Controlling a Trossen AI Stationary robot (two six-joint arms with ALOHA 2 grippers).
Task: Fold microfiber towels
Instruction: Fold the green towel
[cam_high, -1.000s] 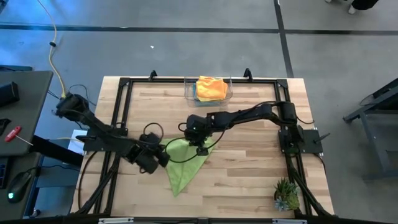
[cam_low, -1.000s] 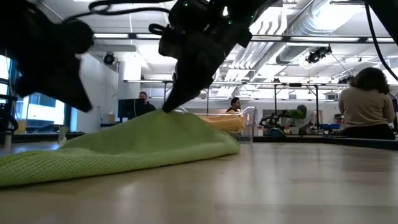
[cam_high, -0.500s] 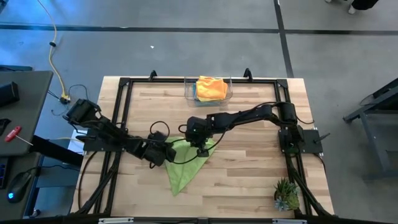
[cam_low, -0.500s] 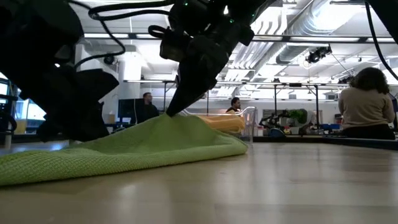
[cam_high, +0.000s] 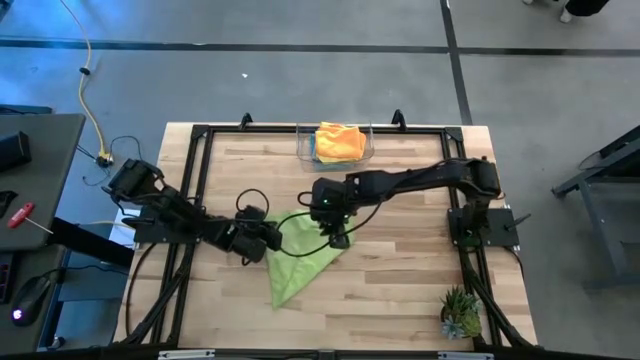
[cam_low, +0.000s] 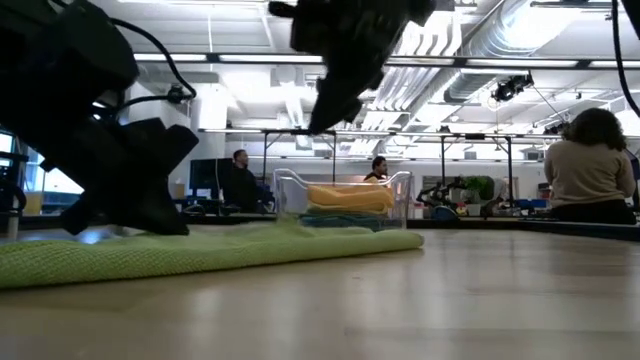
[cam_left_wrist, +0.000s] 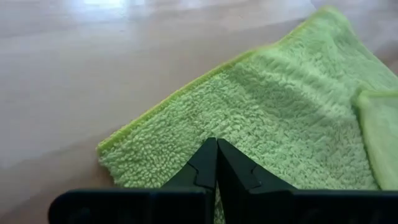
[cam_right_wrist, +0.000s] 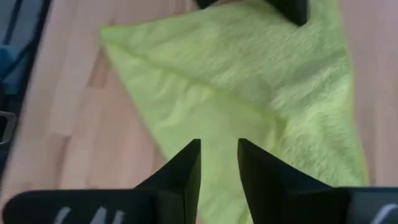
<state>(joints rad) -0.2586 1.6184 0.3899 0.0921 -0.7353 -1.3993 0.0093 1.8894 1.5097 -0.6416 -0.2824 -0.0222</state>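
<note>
Grey concrete floor (cam_high: 300, 80) around wood bench (cam_high: 400, 290), dark tape lines crossing it. Behind bench: open workshop, ceiling ducts (cam_low: 500, 40), strip lights, seated person (cam_low: 590, 165) at desks.

Clear bin (cam_high: 303, 148), spiky plant (cam_high: 460, 313)

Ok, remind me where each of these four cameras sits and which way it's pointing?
High view: above the table, looking straight down; shows both arms, the lime green towel and the clear bin.
Low view: at table-top height, looking level across the table toward the room; both arms show as dark shapes over the towel.
Left wrist view: on the left arm, looking past the shut left pincer pressed on the towel.
Right wrist view: on the right arm, looking down past the parted right pincer above the towel.
All four views share the lime green towel.
</note>
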